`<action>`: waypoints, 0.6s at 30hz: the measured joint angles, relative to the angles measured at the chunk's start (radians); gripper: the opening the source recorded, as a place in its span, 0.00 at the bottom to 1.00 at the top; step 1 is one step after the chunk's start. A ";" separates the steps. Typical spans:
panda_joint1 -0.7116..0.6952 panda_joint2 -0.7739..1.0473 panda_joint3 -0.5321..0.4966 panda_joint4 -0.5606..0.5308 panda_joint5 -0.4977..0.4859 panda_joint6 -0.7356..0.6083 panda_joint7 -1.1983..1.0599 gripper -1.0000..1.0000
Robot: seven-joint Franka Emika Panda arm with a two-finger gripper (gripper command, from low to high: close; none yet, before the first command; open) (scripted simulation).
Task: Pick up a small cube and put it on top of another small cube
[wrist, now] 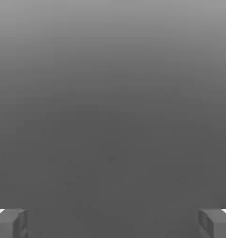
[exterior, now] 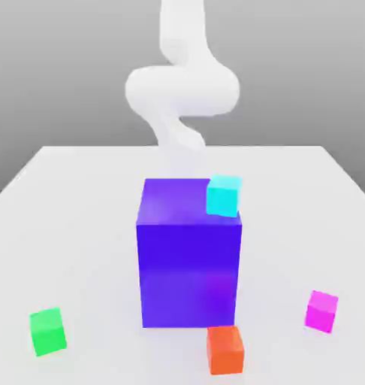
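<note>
The small magenta cube (exterior: 321,310) rests on the white table (exterior: 80,225) near the front, toward the exterior view's right. The small orange-red cube (exterior: 225,349) sits at the front, just before the big purple-blue block, about a hand's width from the magenta one. My white arm (exterior: 182,86) rises at the back of the table, behind the block and far from both cubes. In the hand view my gripper (wrist: 113,224) stands open, its grey fingertips (wrist: 10,223) wide apart with nothing between them, facing plain grey background.
A big purple-blue block (exterior: 189,259) stands mid-table between my arm and the two cubes. A small cyan cube (exterior: 224,195) sits at its upper right corner. A small green cube (exterior: 48,331) lies at the front on the exterior view's left.
</note>
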 joint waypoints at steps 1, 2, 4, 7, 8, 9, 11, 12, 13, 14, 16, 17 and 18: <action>0.024 0.039 0.000 -0.012 0.007 0.019 -0.026 0.50; 0.046 0.077 0.001 -0.023 0.015 0.037 -0.051 0.50; 0.086 0.151 0.007 -0.045 0.030 0.072 -0.100 0.50; 0.143 0.260 0.019 -0.077 0.049 0.125 -0.171 0.50; 0.162 0.297 0.024 -0.088 0.054 0.142 -0.194 0.50; 0.179 0.333 0.030 -0.099 0.059 0.159 -0.216 0.50; 0.211 0.405 0.046 -0.120 0.067 0.194 -0.260 0.50; 0.227 0.442 0.054 -0.131 0.070 0.212 -0.280 0.50; 0.241 0.478 0.064 -0.142 0.071 0.229 -0.300 0.50; 0.254 0.514 0.074 -0.153 0.071 0.247 -0.319 0.50; 0.278 0.586 0.097 -0.174 0.064 0.283 -0.352 0.50; 0.294 0.622 0.109 -0.185 0.057 0.300 -0.366 0.50; 0.314 0.659 0.119 -0.196 0.047 0.318 -0.378 0.50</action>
